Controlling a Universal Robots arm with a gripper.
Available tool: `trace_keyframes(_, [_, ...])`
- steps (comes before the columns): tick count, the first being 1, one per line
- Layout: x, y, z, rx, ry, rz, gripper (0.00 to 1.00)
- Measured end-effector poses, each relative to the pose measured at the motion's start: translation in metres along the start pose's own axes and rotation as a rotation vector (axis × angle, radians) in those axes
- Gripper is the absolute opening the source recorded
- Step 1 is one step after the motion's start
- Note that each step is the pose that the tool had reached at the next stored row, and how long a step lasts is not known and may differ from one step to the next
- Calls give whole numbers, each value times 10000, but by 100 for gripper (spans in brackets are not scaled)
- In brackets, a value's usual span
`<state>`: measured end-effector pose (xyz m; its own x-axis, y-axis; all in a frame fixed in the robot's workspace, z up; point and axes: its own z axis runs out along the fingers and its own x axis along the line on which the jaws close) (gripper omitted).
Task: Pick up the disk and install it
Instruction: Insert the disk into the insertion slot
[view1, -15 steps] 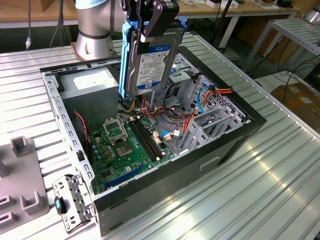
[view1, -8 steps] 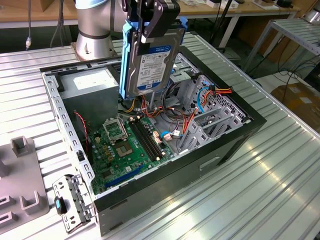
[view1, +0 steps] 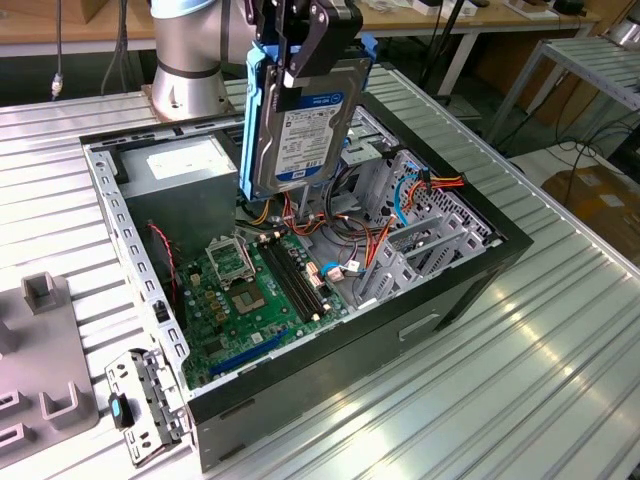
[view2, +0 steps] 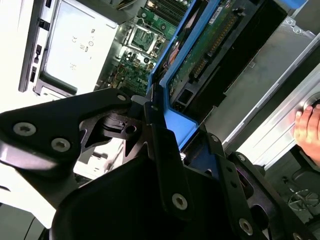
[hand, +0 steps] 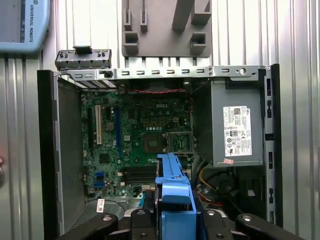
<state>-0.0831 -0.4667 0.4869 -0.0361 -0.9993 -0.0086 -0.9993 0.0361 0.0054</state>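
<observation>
Nearest, at the lower left of the exterior view: a small perforated metal bracket (view1: 150, 405) with a black clip, lying on the ribbed aluminium table (view1: 500, 400) beside a flat grey moulded plate (view1: 40, 370). Next, across the middle: an open computer case (view1: 330, 385) of black sheet steel with a bare punched rim, holding a green circuit board (view1: 250, 290) studded with slots and a square socket, loose red, orange and blue cables (view1: 350, 265), and a folded grey metal cage (view1: 420, 240) at centre right. Deeper in, at the case's upper left: a dull grey box (view1: 180, 165) with a white sticker. Above that, at upper centre, hanging upright and clear of the case: the disk (view1: 300, 125), a silver metal slab with a glossy white-and-blue label and blue plastic rails along its long edges. Shows its bare green underside board in the second wrist view (view2: 220, 40). Clamped at its upper end by the black gripper (view1: 305, 65), closed firmly on it. Probably dense for its size, rigid, smooth-faced and so apt to slip; likely sensitive to knocks. Best taken by the edges and rails, away from the board and connector. Farthest, at upper left: the silver arm base (view1: 190, 60).
</observation>
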Motion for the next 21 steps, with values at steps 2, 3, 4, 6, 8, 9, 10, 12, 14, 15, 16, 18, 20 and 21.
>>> trace_keyframes(2, [10,-1,0,0,0,0,37])
trace_keyframes(3, [22,-1,0,0,0,0,37])
trace_keyframes(4, [35,-1,0,0,-1,-1,37])
trace_keyframes(6, [53,-2,0,0,-1,0,37])
trace_keyframes(8, [68,-2,0,0,-1,1,37])
trace_keyframes(9, [74,-3,0,1,0,0,37])
trace_keyframes(10, [83,-3,0,0,-1,0,37])
trace_keyframes(12, [96,-3,0,1,-1,0,37])
trace_keyframes(14, [118,-4,-1,0,0,0,37])
trace_keyframes(15, [126,-4,-1,1,-1,0,37])
trace_keyframes(16, [137,-5,-1,0,0,0,37])
trace_keyframes(18, [153,-6,-1,0,-1,0,37])
trace_keyframes(20, [179,-6,-1,0,-1,1,37])
trace_keyframes(21, [187,-7,-1,0,-1,0,37])
